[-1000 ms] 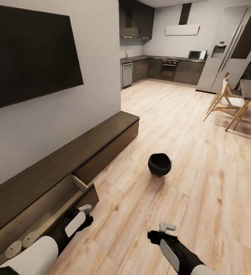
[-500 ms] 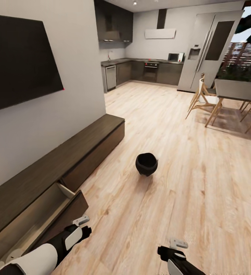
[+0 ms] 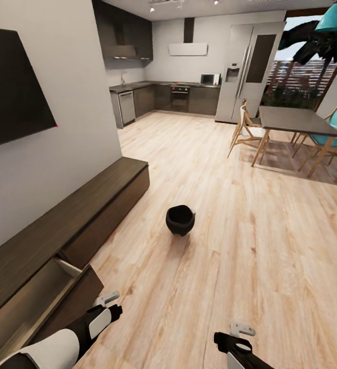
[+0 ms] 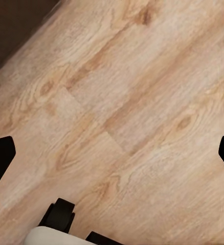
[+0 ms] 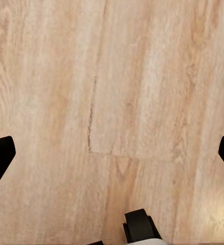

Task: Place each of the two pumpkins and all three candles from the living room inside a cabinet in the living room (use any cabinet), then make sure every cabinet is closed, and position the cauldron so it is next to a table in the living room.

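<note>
- My biggest worry is the open drawer of the cabinet (image 3: 81, 215): it juts out over the floor (image 3: 230, 256) just beside my left arm, so if I swing the base round or drive forward carelessly I could clip its front corner with the arm or the body.
- That drawer must be shut before the job counts as done. If I head off for the cauldron (image 3: 180, 220) first, I may forget it. I cannot tell from here what lies in the drawer.
- The cauldron stands alone on the floor, ahead of me and off the far end of the cabinet, well apart from the table (image 3: 296, 120) in the dining corner. I judge it wide and round, awkward for one tool; a poor grip on the rim could tip it or send it rolling.
- I can't pick out any pumpkins or candles from where I stand.
- The left tool (image 3: 108, 299) hangs low above bare planks, its fingers spread wide and holding nothing, as the left wrist view shows.
- The right tool (image 3: 240, 329) is likewise spread and empty over the floor.
- Chairs (image 3: 248, 130) ring the table on the near side, so setting the pot down close by means threading between legs, where I could knock a chair.
- The kitchen (image 3: 163, 97) with its fridge (image 3: 245, 72) lies beyond, and a television (image 3: 9, 87) hangs above the cabinet; neither blocks my path.
</note>
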